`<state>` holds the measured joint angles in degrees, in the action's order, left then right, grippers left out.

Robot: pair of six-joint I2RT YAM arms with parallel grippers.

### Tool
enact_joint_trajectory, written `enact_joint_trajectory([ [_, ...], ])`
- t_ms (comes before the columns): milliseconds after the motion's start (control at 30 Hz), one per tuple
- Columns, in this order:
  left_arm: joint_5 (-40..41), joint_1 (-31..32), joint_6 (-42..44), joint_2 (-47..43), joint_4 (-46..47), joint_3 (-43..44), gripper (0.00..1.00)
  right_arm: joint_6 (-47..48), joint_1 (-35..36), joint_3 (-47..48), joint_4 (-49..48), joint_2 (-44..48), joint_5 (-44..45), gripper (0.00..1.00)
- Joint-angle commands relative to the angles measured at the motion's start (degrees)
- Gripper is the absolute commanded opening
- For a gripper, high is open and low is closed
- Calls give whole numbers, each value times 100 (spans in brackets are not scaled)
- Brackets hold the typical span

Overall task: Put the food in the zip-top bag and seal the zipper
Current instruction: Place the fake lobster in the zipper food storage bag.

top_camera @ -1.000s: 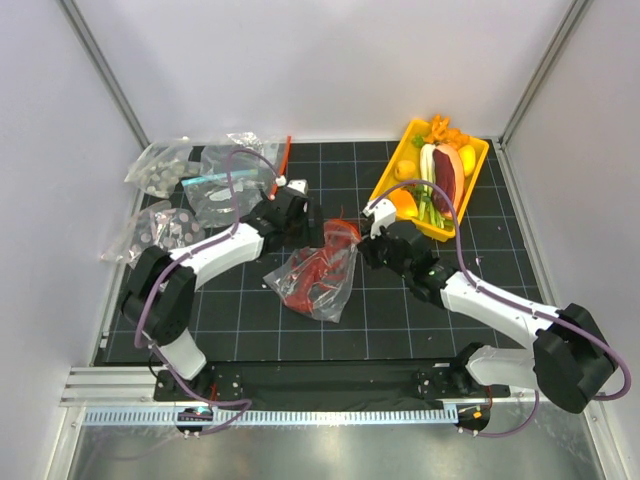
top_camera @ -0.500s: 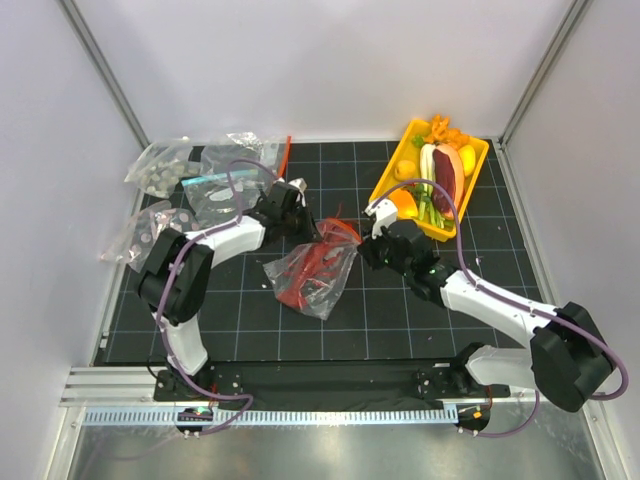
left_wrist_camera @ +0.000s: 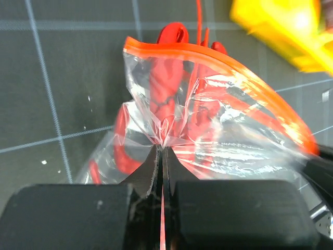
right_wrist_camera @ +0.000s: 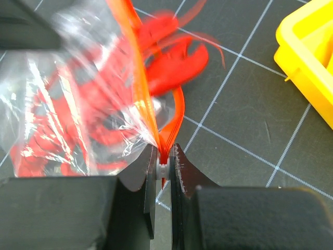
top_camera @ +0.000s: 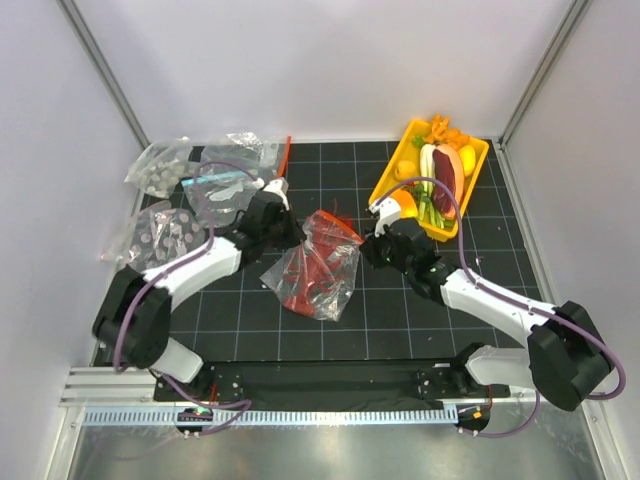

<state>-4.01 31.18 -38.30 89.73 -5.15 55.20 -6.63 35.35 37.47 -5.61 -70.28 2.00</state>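
Tautness seems the aim: left pincer (left_wrist_camera: 161,152) nips the crinkly clear plastic bag (left_wrist_camera: 234,130), right pincer (right_wrist_camera: 164,156) its red-orange zipper strip (right_wrist_camera: 137,78).

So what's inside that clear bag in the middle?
A red lobster shows through the bag; its pincer pokes past the mouth. Crinkles and glare hide whether anything smaller lies beneath it.

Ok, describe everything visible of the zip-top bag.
The zip-top bag is crinkly clear film with a red-orange zipper along its mouth, which looks open, not yet sealed. It lies on the black gridded mat mid-table, holding a glossy red lobster. The left gripper pinches its film; the right gripper pinches the zipper's end.
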Motion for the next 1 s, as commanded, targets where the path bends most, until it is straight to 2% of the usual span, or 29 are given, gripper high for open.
enact_joint_trajectory([
  [0, 822, 221, 305, -1120, 418, -228, 0, -189, -55, 155, -205, 58, 152, 1],
  [200, 1648, 880, 754, -2205, 865, -738, 0, -409, -55, 287, -98, 234, -103, 1],
  [333, 1860, 1171, 947, -2662, 1707, -1195, 0, -374, -46, 199, -177, 480, 11, 1],
  [700, 2352, 1619, 1405, -2847, 2413, -1591, 0, -391, -37, -284, -749, 1420, 529, 1],
  [800, 2440, 1663, 1475, -2944, 2483, -1626, 0, -260, 181, -293, -897, 1508, 687, 1],
  [900, 2598, 1655, 1536, -2944, 2457, -1600, 0, 266, 910, -276, -1021, 1509, 1345, 1],
  [933, 2651, 1655, 1554, -2909, 2440, -1583, 0, 625, 1434, -258, -1056, 1491, 1564, 1],
  [967, 2677, 1655, 1563, -2874, 2413, -1530, 0, 820, 1639, -249, -1100, 1456, 1871, 1],
])
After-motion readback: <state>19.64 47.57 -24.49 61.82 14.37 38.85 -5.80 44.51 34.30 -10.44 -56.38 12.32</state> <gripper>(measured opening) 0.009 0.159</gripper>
